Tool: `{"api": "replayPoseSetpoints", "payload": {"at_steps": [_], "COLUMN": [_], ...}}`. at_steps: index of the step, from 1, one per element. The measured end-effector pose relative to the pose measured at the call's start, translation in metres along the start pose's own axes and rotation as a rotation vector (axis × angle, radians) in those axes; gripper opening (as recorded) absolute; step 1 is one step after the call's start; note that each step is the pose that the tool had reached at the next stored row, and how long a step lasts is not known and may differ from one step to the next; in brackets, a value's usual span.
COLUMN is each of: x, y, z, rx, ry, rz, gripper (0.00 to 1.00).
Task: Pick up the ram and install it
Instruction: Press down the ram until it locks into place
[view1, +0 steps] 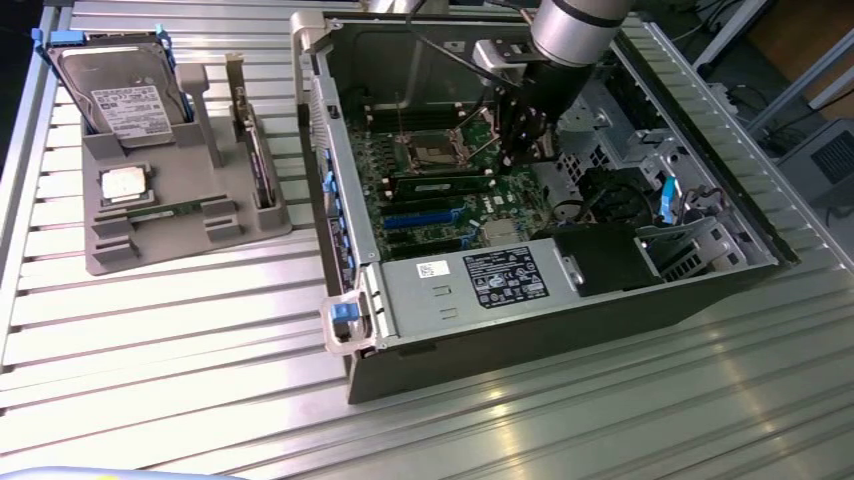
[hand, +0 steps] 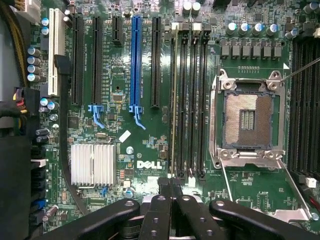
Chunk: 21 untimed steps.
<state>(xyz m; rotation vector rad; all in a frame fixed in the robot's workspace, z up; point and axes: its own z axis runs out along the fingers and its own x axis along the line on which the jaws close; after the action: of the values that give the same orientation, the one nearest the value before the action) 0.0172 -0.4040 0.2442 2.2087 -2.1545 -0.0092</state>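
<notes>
Green ram (hand: 174, 105) is sitting edge-on in a motherboard (hand: 130, 145) slot just ahead of the gripper (hand: 171, 192), whose fingers are pressing together.

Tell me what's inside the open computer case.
Inside the computer case lies a green motherboard with an empty processor socket, a ram seated in a slot, and a silver-grey power supply. The end effector covers part of the slots.

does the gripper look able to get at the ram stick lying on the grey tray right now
Probably not as things stand: the gripper is shut and down inside the open computer case, over the motherboard, while the ram stick lies outside on the grey tray.
</notes>
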Motion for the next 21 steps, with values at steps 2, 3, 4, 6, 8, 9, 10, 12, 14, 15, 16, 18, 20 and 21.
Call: {"api": "replayPoseSetpoints", "payload": {"at_steps": [2,3,4,6,8,9,10,12,14,15,16,18,20,21], "x": [0.0,-0.001,-0.002,-0.002,-0.002,-0.002,-0.002,-0.003,-0.003,-0.003,-0.003,-0.003,-0.004,-0.004], "y": [0.001,0.0016,0.0026,0.0034,0.0035,0.0037,0.0047,0.0202,0.0306,0.0354,0.0404,0.0484,0.0559,0.0618], "z": [0.0032,0.0054,0.009,0.0124,0.0126,0.0087,0.0085,0.0091,0.0095,0.0097,0.0099,0.0103,0.0107,0.011], "rx": [0.0,0.0,-0.0001,-0.0003,0.0009,0.0024,0.0036,0.008,0.0096,0.0102,0.011,0.0123,0.0135,0.0146], "ry": [0.0005,0.0011,0.0026,0.0043,0.0036,0.0037,0.0036,0.0034,0.0035,0.0035,0.0035,0.0035,0.0037,0.0038], "rz": [0.0,0.0,0.0,0.0,0.0,0.0,0.001,0.0,0.001,0.0,0.001,0.0,0.001,0.001], "gripper": [0.11,0.11,0.11,0.11,0.11,0.11,0.11,0.11,0.11,0.11,0.11,0.11,0.11,0.11]}}
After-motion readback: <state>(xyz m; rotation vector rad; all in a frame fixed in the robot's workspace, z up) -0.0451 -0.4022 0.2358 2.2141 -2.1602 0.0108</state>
